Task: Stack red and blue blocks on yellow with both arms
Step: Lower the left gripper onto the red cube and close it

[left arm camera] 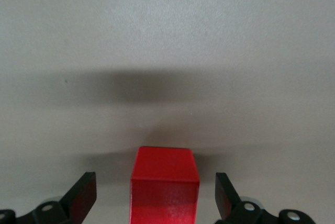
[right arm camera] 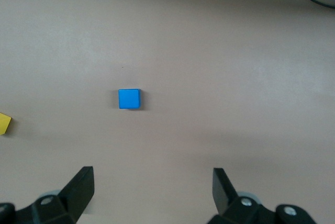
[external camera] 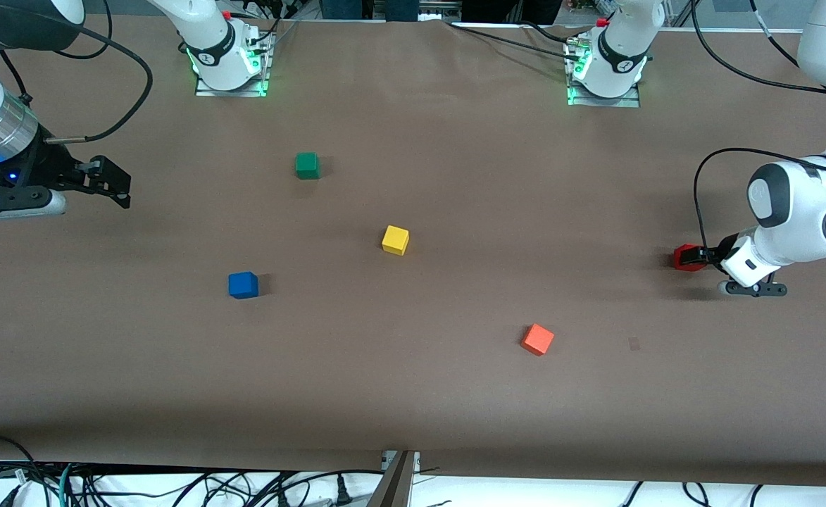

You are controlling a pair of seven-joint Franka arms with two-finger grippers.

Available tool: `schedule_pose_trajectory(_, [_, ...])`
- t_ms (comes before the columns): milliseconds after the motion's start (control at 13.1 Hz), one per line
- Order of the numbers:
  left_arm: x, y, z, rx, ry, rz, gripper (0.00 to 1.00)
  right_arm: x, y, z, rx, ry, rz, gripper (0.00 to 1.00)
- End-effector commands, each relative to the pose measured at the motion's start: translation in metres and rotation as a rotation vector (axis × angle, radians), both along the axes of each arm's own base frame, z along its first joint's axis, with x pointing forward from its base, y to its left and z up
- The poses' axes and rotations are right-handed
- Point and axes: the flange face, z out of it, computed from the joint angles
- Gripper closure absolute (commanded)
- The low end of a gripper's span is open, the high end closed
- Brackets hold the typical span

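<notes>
orange-red matte cube (external camera: 537,339) lies farthest from me. from the yellow matte cube (external camera: 395,240): blue matte cube (external camera: 243,284) farther from me; red matte cube (external camera: 686,257) between my left gripper's (external camera: 698,258) wide jaws; right gripper (external camera: 113,184) wide, aloft.

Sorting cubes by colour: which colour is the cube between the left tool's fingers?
Red cube; clearest in the left wrist view.

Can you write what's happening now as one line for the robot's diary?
left gripper: open around red block | right gripper: open, waiting over table | blue block, yellow block: unstacked
</notes>
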Motion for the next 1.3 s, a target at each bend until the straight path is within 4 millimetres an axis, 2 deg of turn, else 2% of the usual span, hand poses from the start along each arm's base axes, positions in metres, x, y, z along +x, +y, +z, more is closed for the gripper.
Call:
schedule_pose_trajectory(0, [-0.013,-0.003,0.005,-0.005,-0.007,-0.019,0.00,0.001,0.001,0.005,0.006,0.002,-0.002,0.00])
schedule_pose_trajectory(534, [-0.019,-0.005,-0.001,-0.009,0.008,-0.018,0.00,-0.001,0.007,0.011,0.013,-0.008,0.010,0.00])
schedule_pose_trajectory(611, [-0.020,-0.005,-0.001,-0.010,0.013,-0.017,0.13,-0.001,0.008,0.014,0.015,-0.014,0.011,0.00])
schedule_pose_trajectory(687, [-0.020,-0.006,-0.001,-0.011,0.019,-0.017,0.21,-0.001,0.008,0.014,0.015,-0.014,0.011,0.00])
schedule_pose_trajectory(763, [-0.021,-0.006,-0.002,-0.012,0.020,-0.018,0.24,0.003,0.011,0.002,0.014,0.004,0.005,0.00])
schedule_pose_trajectory(840, [-0.021,-0.005,-0.002,-0.012,0.022,-0.019,0.32,0.020,0.019,-0.034,0.004,0.052,0.017,0.00])
schedule_pose_trajectory(916, [-0.021,-0.006,-0.002,-0.012,0.023,-0.021,0.37,0.028,0.031,-0.046,-0.002,0.065,0.036,0.00])
schedule_pose_trajectory(992, [-0.021,-0.006,-0.002,-0.013,0.029,-0.023,0.43,0.029,0.033,-0.046,0.002,0.065,0.039,0.00])
schedule_pose_trajectory(1069, [-0.020,-0.007,0.000,-0.014,0.038,-0.026,0.47,0.031,0.037,-0.055,0.007,0.081,0.047,0.00])
schedule_pose_trajectory(1145, [-0.019,-0.009,0.001,-0.013,0.042,-0.030,0.56,0.030,0.055,-0.059,0.006,0.090,0.072,0.00])
schedule_pose_trajectory(1221, [-0.018,-0.011,0.002,-0.013,0.040,-0.034,0.61,0.028,0.078,-0.073,-0.019,0.107,0.112,0.00])
